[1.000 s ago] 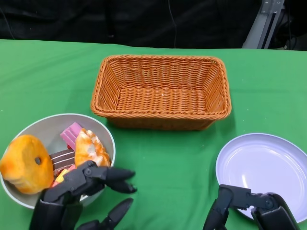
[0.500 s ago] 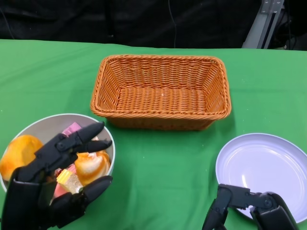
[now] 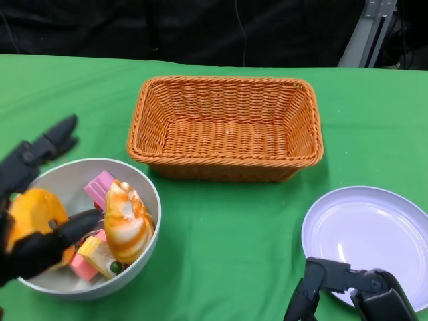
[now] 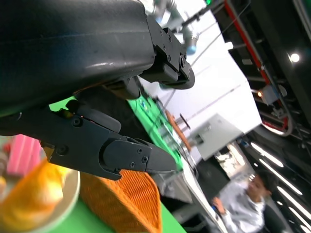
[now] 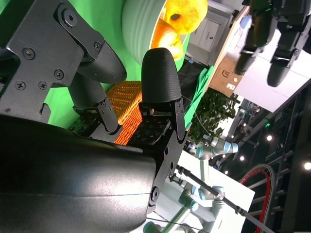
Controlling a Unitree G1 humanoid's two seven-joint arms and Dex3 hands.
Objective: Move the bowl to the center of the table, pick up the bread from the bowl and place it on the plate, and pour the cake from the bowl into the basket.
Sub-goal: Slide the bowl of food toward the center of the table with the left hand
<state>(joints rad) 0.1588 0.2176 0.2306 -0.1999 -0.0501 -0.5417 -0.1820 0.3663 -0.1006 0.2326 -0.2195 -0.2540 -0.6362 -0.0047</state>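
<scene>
The left hand (image 3: 30,214), fingers spread wide and holding nothing, straddles the grey bowl (image 3: 144,184) at the counter's (image 3: 227,227) 8 o'clock, farther back than the right hand (image 3: 348,294), whose finger state I cannot tell.

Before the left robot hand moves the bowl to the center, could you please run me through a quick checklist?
1. Left robot hand gripping the bowl: not ok; fingers spread over the bowl's left side, none closed on the rim.
2. Food inside bowl: ok; bread and cake pieces sit in it.
3. Center of the table free: ok; bare green cloth.
4. Basket empty: ok.
5. Plate empty: ok.
6. Right robot hand out of the way: ok; low at the plate's near edge, holding nothing.
</scene>
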